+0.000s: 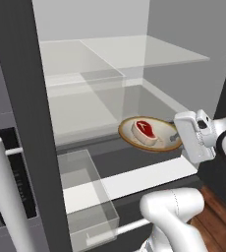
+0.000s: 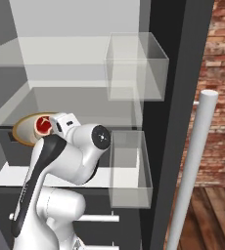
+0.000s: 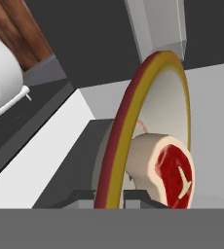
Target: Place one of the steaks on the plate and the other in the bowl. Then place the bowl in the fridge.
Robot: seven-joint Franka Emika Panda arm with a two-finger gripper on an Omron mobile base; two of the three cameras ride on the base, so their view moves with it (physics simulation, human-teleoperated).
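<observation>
- Left base view: the tall dark-grey fridge (image 1: 24, 98) stands open, showing its white interior and clear glass shelves (image 1: 134, 54). The shallow round tan-brown bowl (image 1: 129, 133) is held in the air in front of the lower shelf, roughly level. Inside it lies the bright red steak with a white fat rim (image 1: 145, 131). The white arm's two-finger gripper (image 1: 176, 138) meets the bowl's right rim; its fingertips are mostly hidden behind the hand, so the grip itself is hard to read from here. A clear plastic door bin (image 1: 85, 197) hangs on the open door at the lower left, beside a long silver handle (image 1: 4, 197).
- Right base view: the fridge (image 2: 183, 97) is seen from the other side. The bowl (image 2: 24, 129) shows at the left, at shelf-front height, partly covered by the arm's wrist. The steak (image 2: 43, 125) shows red inside it. Two clear bins (image 2: 136, 66) hang on the right door, one above the other, and a silver handle (image 2: 197, 161) stands before a red brick wall (image 2: 224, 88).
- Hand view: the bowl's rim (image 3: 128, 126) runs upward as a yellow and dark-red arc, passing between the two dark fingertips of the gripper (image 3: 109, 196), which are pinched tight on it. The steak (image 3: 170, 170) rests against the bowl's inner face, just right of the rim.
</observation>
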